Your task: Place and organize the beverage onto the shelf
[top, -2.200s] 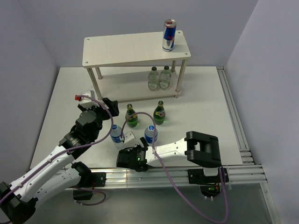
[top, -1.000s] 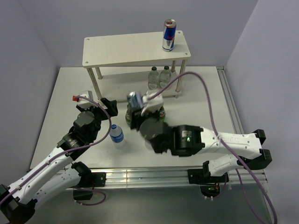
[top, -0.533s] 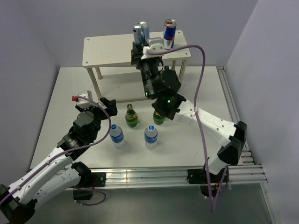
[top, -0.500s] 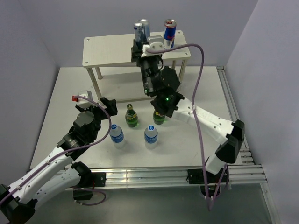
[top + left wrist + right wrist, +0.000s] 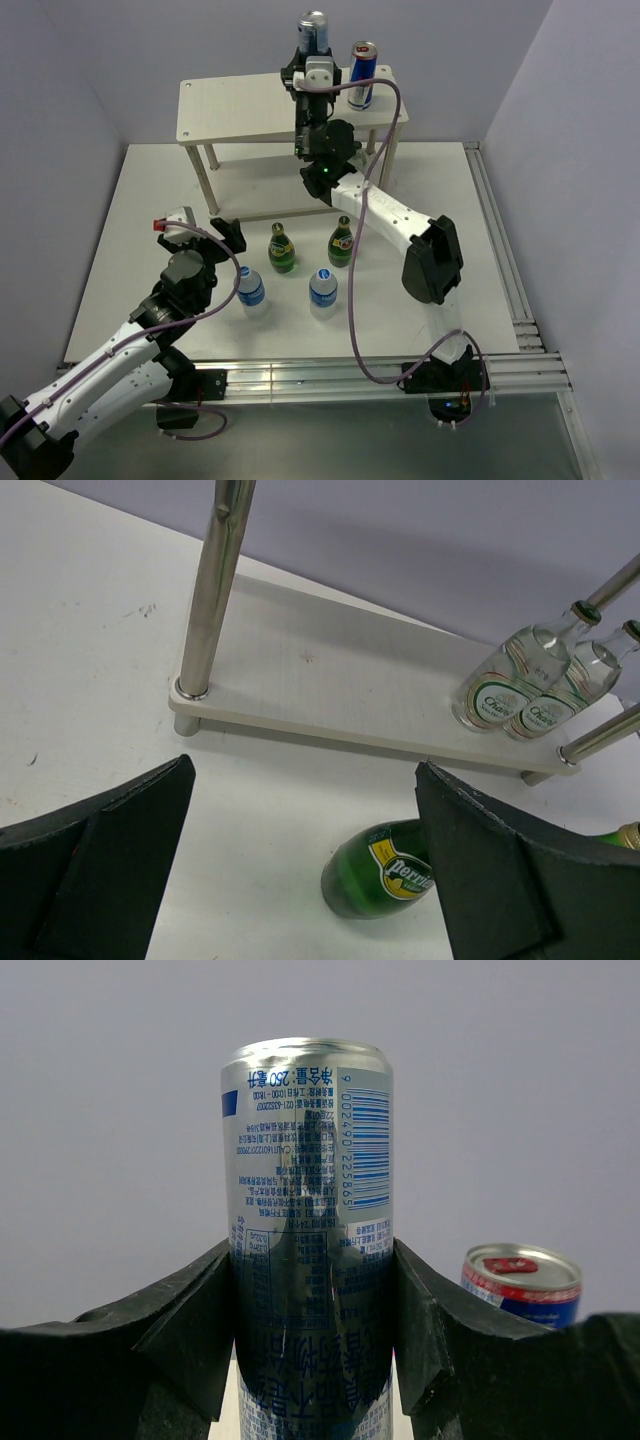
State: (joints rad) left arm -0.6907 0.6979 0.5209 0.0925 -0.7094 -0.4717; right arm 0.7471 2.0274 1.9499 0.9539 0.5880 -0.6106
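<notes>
1. The left tool [image 5: 230, 235] hangs low over the white surface [image 5: 150, 180]. Its own wrist view shows its two black fingers [image 5: 110, 860] spread wide apart, with nothing held.
2. Two clear plastic bottles with blue labels and caps [image 5: 250, 290] [image 5: 322, 289] stand on the surface near the front. Only the top view shows them.
3. Two green glass bottles [image 5: 282, 250] [image 5: 342, 243] stand just behind them. The left wrist view shows one up close [image 5: 385, 880] and only the tip of the other at its right edge.
4. The pale wood shelf with two boards [image 5: 250, 105] stands at the back. On its lower board [image 5: 330, 680] two clear glass bottles with green-and-white labels [image 5: 520, 685] touch side by side. The top view half hides them [image 5: 340, 168].
5. The right tool [image 5: 312, 72] pinches a slim silver metal can [image 5: 313, 30] upside down over the top board. Its wrist view shows the tool [image 5: 310, 1260] pressing both sides of the can [image 5: 305, 1160]. The can is clear of the board.
6. A red-and-blue metal can [image 5: 361, 75] stands on the top board, just right of the held can. The right wrist view shows only its top [image 5: 522, 1285].
</notes>
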